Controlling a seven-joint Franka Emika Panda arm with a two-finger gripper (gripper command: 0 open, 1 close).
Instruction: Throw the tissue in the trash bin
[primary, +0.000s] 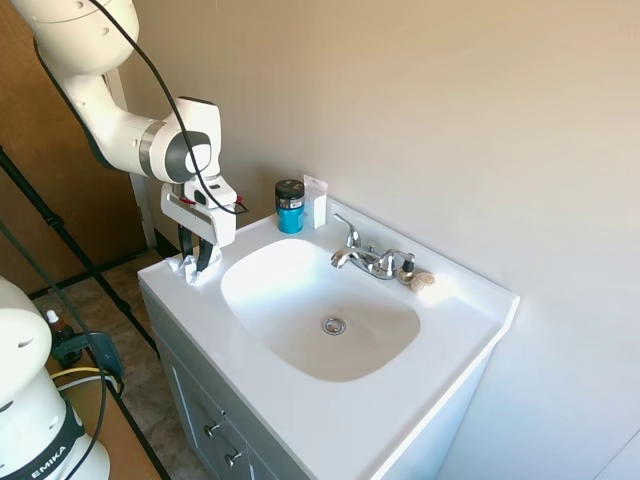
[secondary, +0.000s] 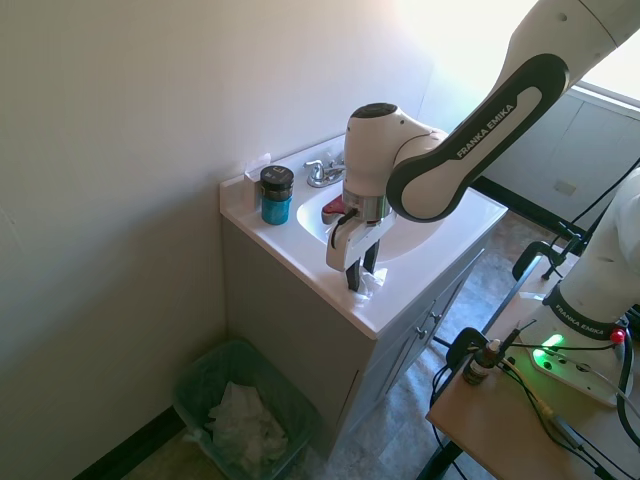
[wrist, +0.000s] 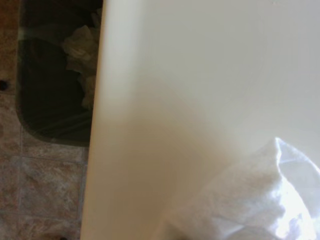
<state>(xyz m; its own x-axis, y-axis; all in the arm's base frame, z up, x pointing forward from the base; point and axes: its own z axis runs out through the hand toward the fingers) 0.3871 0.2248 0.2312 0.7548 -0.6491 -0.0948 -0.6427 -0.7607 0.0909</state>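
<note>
The white arm bends down from above, wrist vertical, gripper (primary: 197, 262) pointing straight down. Its 2 dark fingers (secondary: 352, 277) are still apart, closing on the tissue (primary: 190, 271) between them.

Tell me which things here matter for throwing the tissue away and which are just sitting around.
Part of the job:
tissue, between the pincer's open fingers at the vanity's corner
trash bin, on the floor beside the vanity, crumpled paper already inside

Just lying about:
blue jar with black lid
white card
faucet
small beige lump
</note>
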